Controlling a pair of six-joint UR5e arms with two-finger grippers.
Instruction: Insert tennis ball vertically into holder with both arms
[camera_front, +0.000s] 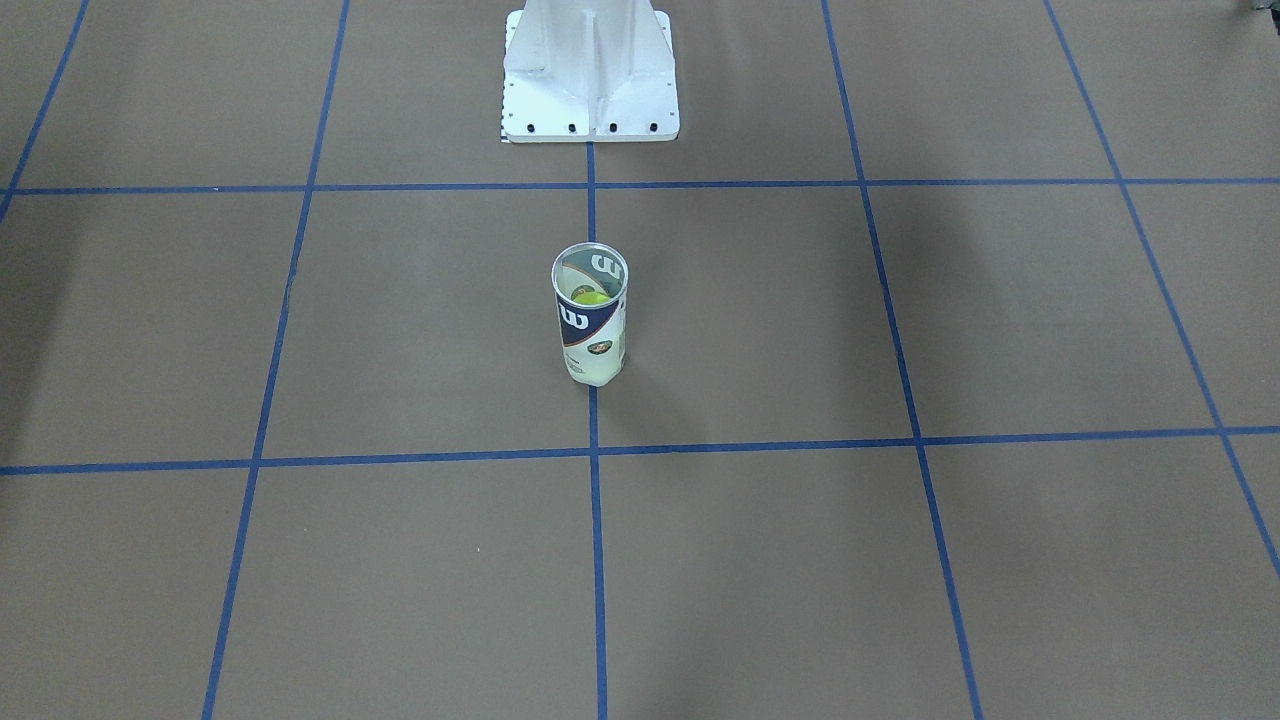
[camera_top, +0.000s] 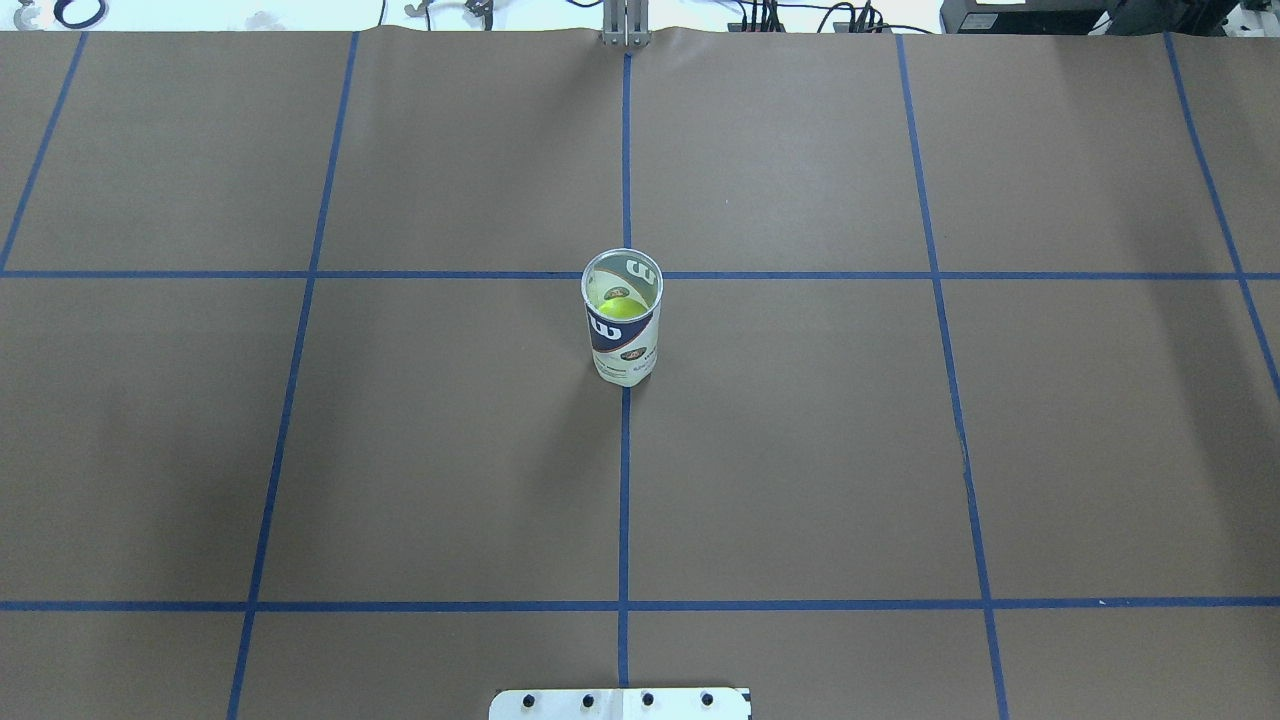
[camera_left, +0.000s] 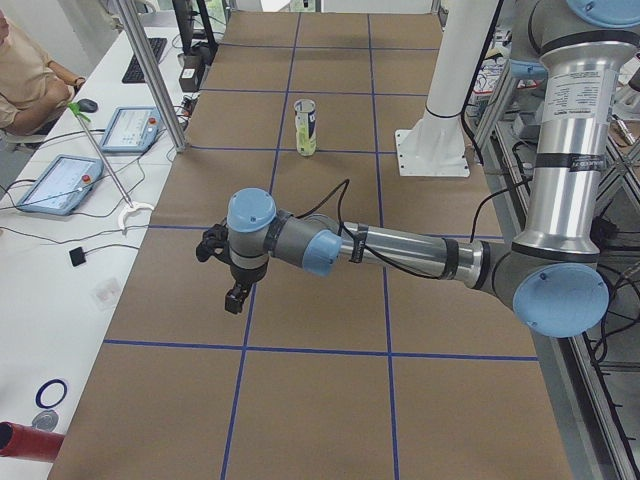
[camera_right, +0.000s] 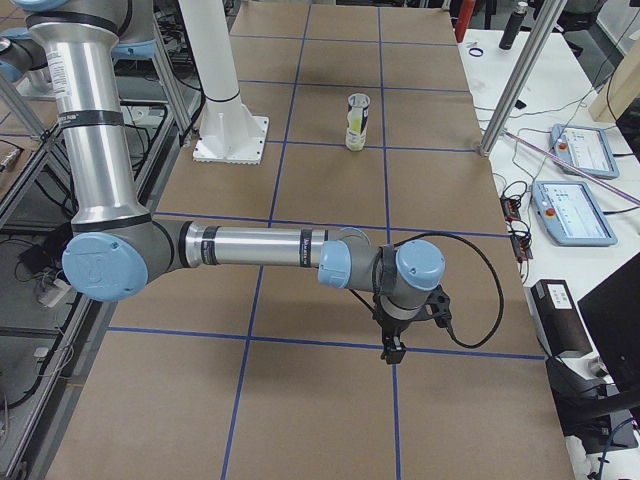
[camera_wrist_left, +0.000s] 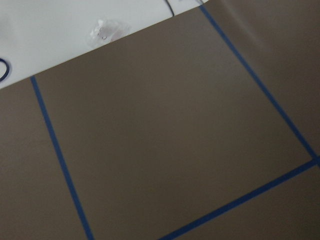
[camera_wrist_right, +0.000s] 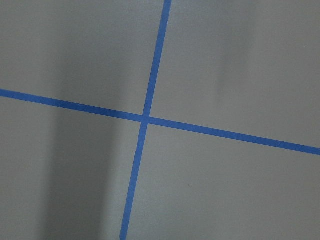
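The holder (camera_top: 622, 320) stands upright at the table's middle, mouth up; it also shows in the front view (camera_front: 590, 315), the left view (camera_left: 305, 127) and the right view (camera_right: 357, 121). The tennis ball (camera_top: 620, 307) lies inside it, seen through the mouth, also in the front view (camera_front: 590, 296). My left gripper (camera_left: 236, 298) hangs above the table far from the holder, seen only in the left view; it is open. My right gripper (camera_right: 392, 349) likewise shows only in the right view, far from the holder; it is open too.
The white pedestal base (camera_front: 590, 75) stands behind the holder. Tablets (camera_left: 58, 183) and cables lie on the white side bench, with a person (camera_left: 25, 75) seated there. Blue tape lines (camera_top: 624, 480) grid the brown table. A red cylinder (camera_left: 25, 440) lies off the table's corner.
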